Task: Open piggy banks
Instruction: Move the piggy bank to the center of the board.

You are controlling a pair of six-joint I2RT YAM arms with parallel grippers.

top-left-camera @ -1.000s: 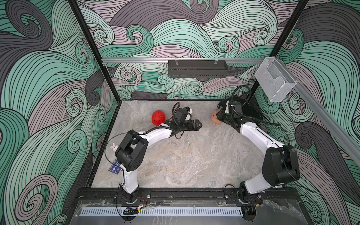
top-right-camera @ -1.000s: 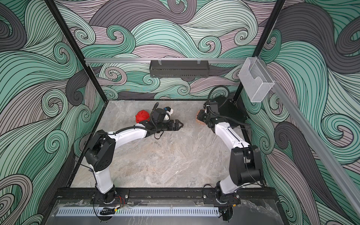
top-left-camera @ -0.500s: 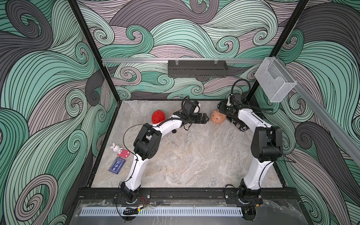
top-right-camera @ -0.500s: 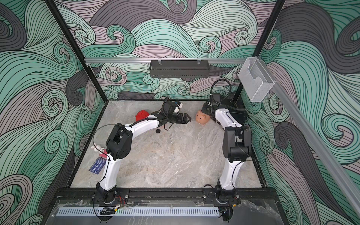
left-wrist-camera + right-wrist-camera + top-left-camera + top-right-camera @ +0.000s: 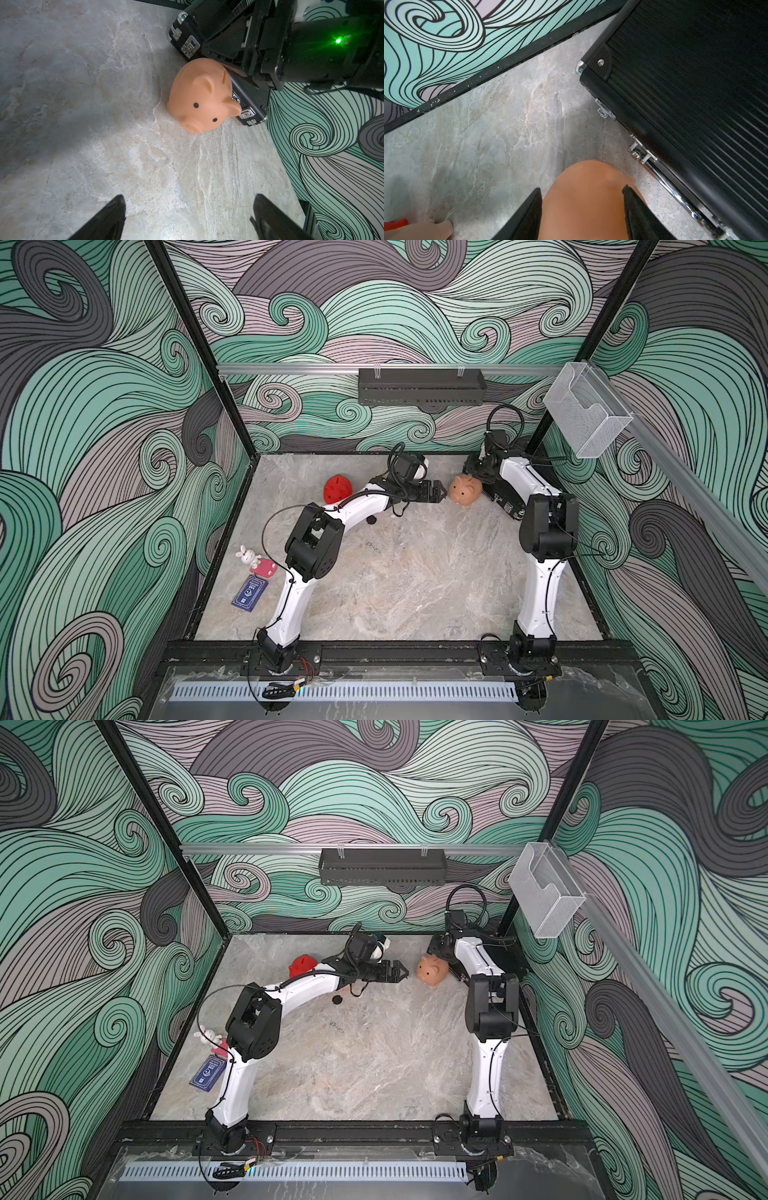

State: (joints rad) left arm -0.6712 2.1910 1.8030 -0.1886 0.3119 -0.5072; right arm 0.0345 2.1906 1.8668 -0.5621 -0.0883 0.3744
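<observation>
While the left gripper [image 5: 189, 199] stands wide open and empty, its fingers frame only bare table [image 5: 83, 124], and the peach-pink piggy bank [image 5: 199, 97] sits straight ahead with its snout turned toward that gripper. In both top views the fingertips are just beside the snout, not touching it. The right gripper [image 5: 582, 189] is the nearer one. Its fingers straddle the pig's rump from the opposite side, though I cannot tell whether they clamp it or merely flank it. The pig's long axis therefore runs roughly from one gripper to the other, its rump just beside the black case [image 5: 695, 83]. Its belly is hidden. The red piggy bank [image 5: 337, 488] lies beyond the left forearm, well apart, and a small black plug [image 5: 371, 520] is on the table by that arm.
</observation>
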